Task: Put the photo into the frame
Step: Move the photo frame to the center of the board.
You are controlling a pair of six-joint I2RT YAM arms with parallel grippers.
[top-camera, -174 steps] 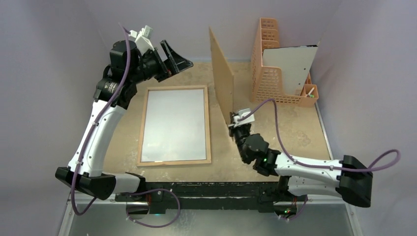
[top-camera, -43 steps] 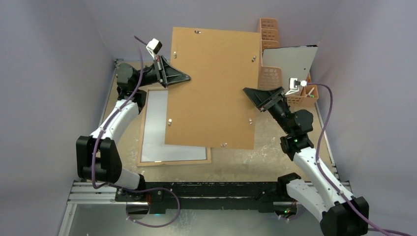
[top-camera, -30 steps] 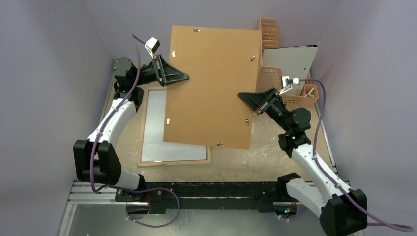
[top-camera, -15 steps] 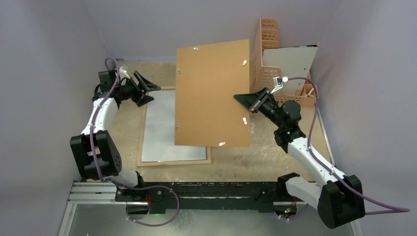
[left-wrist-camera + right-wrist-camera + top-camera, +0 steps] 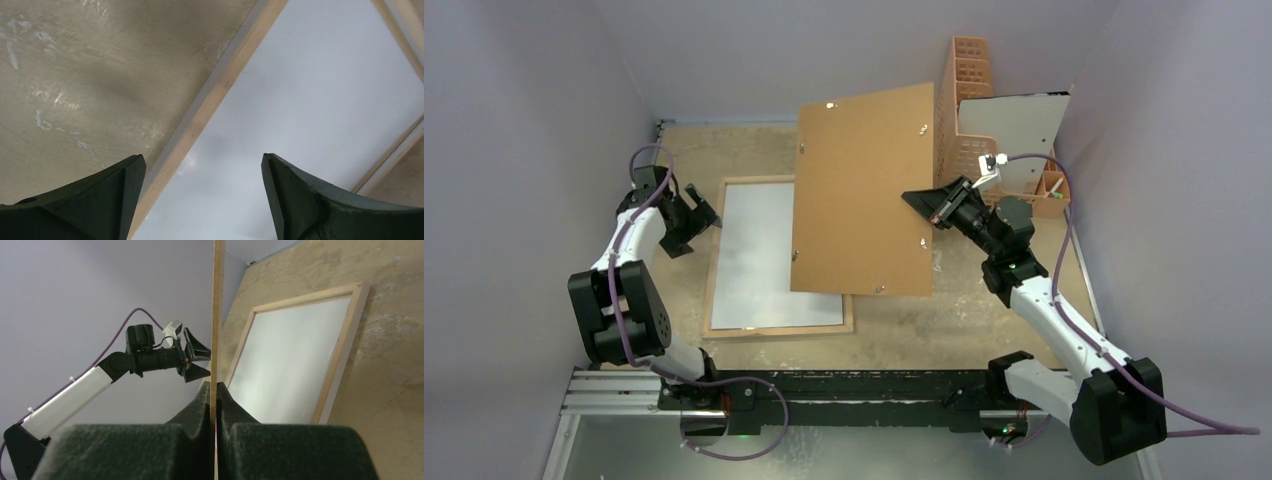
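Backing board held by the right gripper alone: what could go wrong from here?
1. The right gripper pinches the backing board at one edge only; it may pivot or slip onto the frame's glass below.
2. The board's far corner looks close to the orange basket; a swing could knock it.
3. The left gripper hangs open over the frame's rim and might nudge it.

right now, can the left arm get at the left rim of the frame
Probably yes. The left tool hangs open right over the frame's left rim, with nothing between them. The backing board, pinched in the right tool, overhangs only the frame's right side.
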